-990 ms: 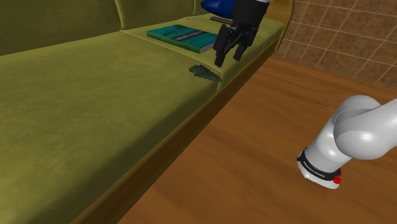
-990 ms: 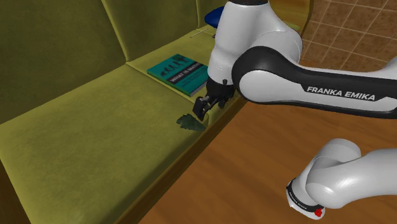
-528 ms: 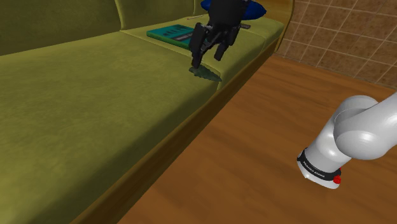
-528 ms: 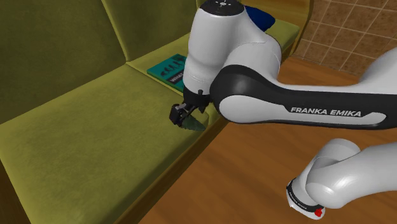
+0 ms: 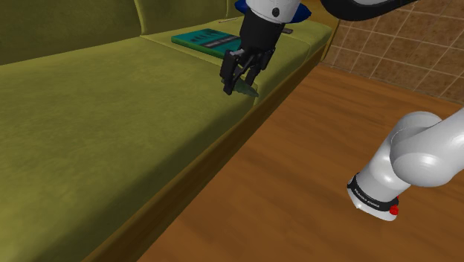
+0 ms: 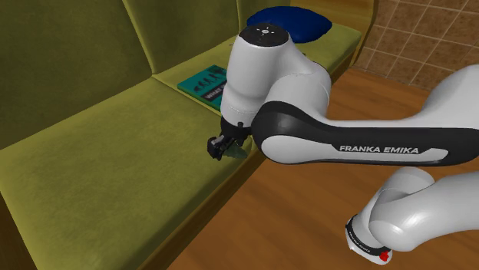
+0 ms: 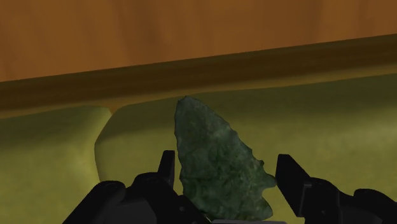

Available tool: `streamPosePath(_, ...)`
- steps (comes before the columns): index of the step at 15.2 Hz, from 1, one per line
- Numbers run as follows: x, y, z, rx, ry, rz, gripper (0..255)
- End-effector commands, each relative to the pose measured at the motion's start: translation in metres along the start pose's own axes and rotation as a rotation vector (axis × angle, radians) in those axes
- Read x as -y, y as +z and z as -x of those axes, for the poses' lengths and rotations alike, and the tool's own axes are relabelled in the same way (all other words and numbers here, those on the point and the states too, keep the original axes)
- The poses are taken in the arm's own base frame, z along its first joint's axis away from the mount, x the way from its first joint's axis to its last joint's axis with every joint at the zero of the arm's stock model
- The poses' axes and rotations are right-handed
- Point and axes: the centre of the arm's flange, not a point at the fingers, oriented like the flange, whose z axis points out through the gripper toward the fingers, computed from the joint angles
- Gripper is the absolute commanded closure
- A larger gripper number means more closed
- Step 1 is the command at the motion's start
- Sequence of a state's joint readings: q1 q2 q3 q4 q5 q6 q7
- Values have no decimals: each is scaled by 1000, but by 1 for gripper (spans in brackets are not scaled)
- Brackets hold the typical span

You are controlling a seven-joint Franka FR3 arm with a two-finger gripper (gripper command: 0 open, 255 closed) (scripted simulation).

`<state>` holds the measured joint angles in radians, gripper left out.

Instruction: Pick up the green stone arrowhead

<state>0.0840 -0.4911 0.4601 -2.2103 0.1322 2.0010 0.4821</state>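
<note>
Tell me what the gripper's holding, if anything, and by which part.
Nothing yet: the open gripper straddles the wide base of the arrowhead on the sofa, a gap showing beside one finger.

The gripper points down at the olive sofa seat near its front edge, with a teal book just behind and wooden floor alongside.

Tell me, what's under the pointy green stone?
The green stone arrowhead lies on the olive sofa cushion, near its front edge. The patch of cushion right beneath it is covered by the stone. The open hand straddles it.
</note>
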Motion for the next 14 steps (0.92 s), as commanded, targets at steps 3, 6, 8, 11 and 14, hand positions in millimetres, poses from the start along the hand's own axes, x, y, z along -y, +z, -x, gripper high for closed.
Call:
streamPosePath(3,0,1,0,0,0,0,255)
streamPosePath(6,0,1,0,0,0,0,255)
streamPosePath(8,0,1,0,0,0,0,255)
streamPosePath(11,0,-10,-2,0,0,0,255)
streamPosePath(14,1,-25,-6,0,0,0,255)
